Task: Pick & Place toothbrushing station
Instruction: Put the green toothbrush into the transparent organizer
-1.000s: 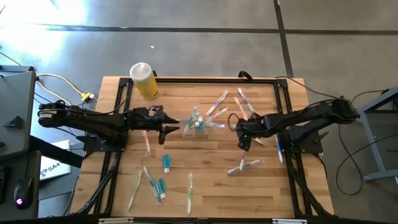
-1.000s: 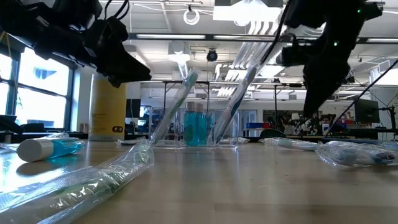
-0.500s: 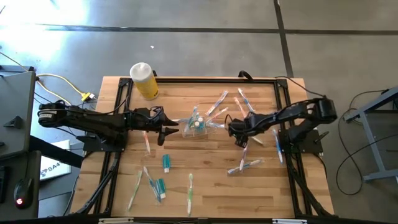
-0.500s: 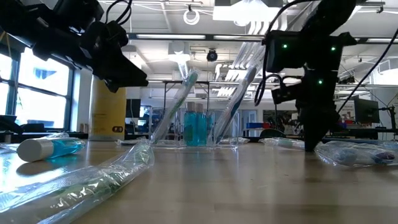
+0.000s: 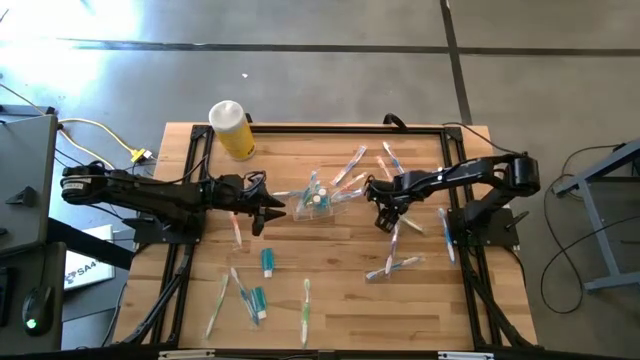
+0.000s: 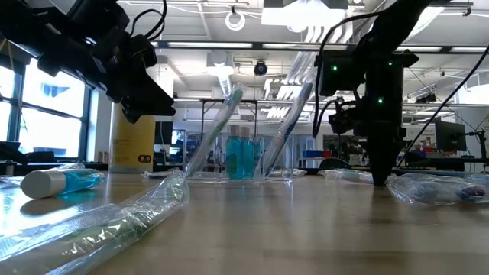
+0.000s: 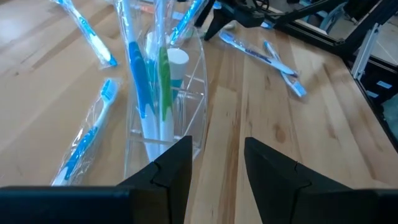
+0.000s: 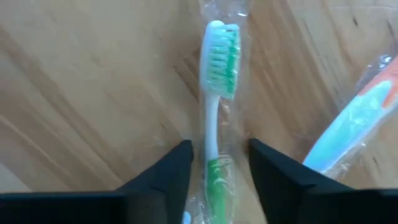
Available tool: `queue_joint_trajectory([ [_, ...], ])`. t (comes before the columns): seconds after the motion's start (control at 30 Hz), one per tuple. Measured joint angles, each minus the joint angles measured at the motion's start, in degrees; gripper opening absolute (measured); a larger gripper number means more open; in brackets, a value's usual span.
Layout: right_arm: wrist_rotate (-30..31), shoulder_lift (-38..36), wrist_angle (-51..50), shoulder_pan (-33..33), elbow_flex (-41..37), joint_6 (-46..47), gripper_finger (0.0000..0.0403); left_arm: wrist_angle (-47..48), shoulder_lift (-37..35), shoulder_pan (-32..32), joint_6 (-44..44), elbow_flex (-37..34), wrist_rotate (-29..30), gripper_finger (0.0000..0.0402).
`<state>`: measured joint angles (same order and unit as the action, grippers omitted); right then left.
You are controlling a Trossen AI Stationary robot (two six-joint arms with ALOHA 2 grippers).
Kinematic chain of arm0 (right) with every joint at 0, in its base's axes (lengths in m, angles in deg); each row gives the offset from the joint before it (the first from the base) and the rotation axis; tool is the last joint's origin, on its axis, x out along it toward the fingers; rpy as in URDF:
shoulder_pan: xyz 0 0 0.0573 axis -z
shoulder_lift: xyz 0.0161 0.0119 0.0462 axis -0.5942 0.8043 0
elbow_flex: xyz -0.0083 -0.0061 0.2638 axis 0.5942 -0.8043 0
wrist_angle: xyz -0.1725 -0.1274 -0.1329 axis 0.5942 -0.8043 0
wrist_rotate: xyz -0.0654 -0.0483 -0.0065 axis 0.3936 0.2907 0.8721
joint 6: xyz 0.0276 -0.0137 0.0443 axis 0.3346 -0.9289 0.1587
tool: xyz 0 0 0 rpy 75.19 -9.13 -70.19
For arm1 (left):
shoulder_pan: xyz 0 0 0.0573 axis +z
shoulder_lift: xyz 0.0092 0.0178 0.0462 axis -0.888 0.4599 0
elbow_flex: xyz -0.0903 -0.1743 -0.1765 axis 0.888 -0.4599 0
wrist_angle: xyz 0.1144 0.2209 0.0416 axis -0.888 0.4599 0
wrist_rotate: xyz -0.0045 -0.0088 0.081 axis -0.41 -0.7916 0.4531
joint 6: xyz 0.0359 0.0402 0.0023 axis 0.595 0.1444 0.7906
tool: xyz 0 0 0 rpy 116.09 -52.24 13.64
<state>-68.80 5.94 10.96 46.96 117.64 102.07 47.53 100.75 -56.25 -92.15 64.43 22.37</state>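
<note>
Fingers [image 8: 174,174] of the right gripper [image 8: 217,177] straddle a wrapped green toothbrush [image 8: 216,112] lying on the table [image 5: 330,290] right of the clear container [image 5: 318,203], not yet pinching; advise closing squarely on the handle before lifting.

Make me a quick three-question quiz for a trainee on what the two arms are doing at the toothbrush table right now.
1. True or false: the right gripper is down at the table, its fingers either side of a wrapped green-and-white toothbrush.
2. Which thing stands near the table's far left corner in the high view?
A. a red metal mug
B. a yellow bottle with a white cap
C. a blue sponge
3. Fill in: the left gripper, beside the clear plastic container of toothbrushes, has ____ between its open fingers.

Key: 1 true; 2 B; 3 nothing.
</note>
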Motion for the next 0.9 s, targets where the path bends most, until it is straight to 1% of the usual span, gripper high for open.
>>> queue_joint_trajectory([
  [0.17, 0.16, -0.02, 0.17, -0.86, 0.00, -1.36, 0.0031, 0.04, 0.00, -0.02, 0.00, 0.00, 0.00, 0.0143],
  [0.2, 0.40, -0.29, 0.15, -1.15, -0.03, -1.55, 0.0018, 0.02, 0.00, 0.00, 0.00, 0.00, 0.00, 0.0143],
  [0.37, 3.29, -1.80, -0.44, -3.23, -0.49, -1.47, 0.0014, -0.08, 0.00, 0.00, 0.00, 0.00, 0.00, 0.0143],
  [0.6, 8.54, -7.85, -4.52, -6.56, -0.89, 0.17, 0.0008, -0.50, 0.00, 0.00, 0.00, 0.00, 0.48, 0.0143],
  [0.77, 12.27, -12.36, -7.89, -9.38, -0.72, 3.90, 0.0002, -3.29, 0.00, 0.00, 0.23, 0.00, 0.96, 0.0143],
  [0.9, 12.68, -16.41, -7.81, -12.23, -0.57, 6.04, 0.0001, -6.96, 0.00, 0.00, 1.66, 0.00, 0.70, 0.0143],
])
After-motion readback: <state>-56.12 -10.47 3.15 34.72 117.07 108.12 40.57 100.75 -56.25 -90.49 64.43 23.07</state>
